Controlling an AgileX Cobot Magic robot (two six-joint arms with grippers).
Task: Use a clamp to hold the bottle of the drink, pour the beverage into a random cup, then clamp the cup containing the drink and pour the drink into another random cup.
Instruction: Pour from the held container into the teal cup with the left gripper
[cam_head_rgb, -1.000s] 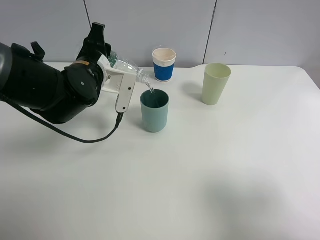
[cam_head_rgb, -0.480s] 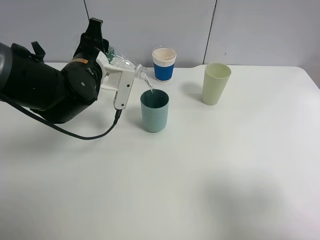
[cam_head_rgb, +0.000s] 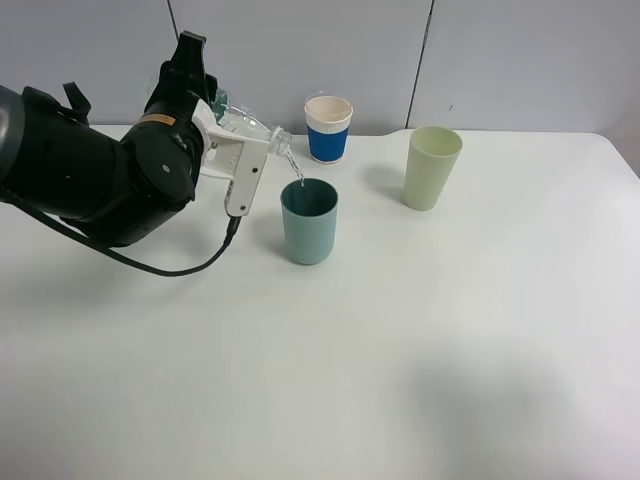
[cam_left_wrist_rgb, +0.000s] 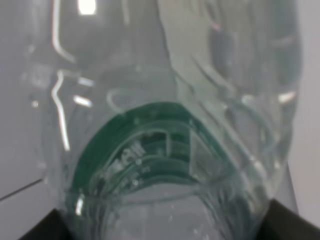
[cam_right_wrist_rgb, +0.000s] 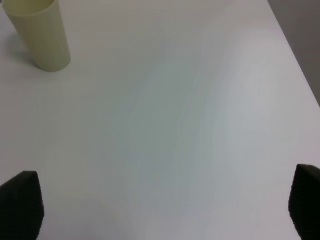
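My left gripper (cam_head_rgb: 232, 122) is shut on a clear plastic bottle (cam_head_rgb: 250, 126) and holds it tilted, mouth down, over the teal cup (cam_head_rgb: 310, 222). A thin stream of clear liquid falls from the mouth into that cup. In the left wrist view the bottle (cam_left_wrist_rgb: 165, 125) fills the frame and hides the cup. A blue and white cup (cam_head_rgb: 328, 128) stands behind the teal cup. A pale green cup (cam_head_rgb: 431, 167) stands to the right and also shows in the right wrist view (cam_right_wrist_rgb: 42, 35). My right gripper (cam_right_wrist_rgb: 162, 210) is open and empty over bare table; it is out of the exterior high view.
The white table (cam_head_rgb: 400, 350) stretches wide in front and to the right of the cups. A grey wall panel (cam_head_rgb: 500, 60) runs along the table's back edge. My left arm (cam_head_rgb: 90, 175) and its cable (cam_head_rgb: 190, 268) hang over the left part of the table.
The left gripper and bottle have shifted slightly up and to the left while the pouring goes on. The cups have not moved.
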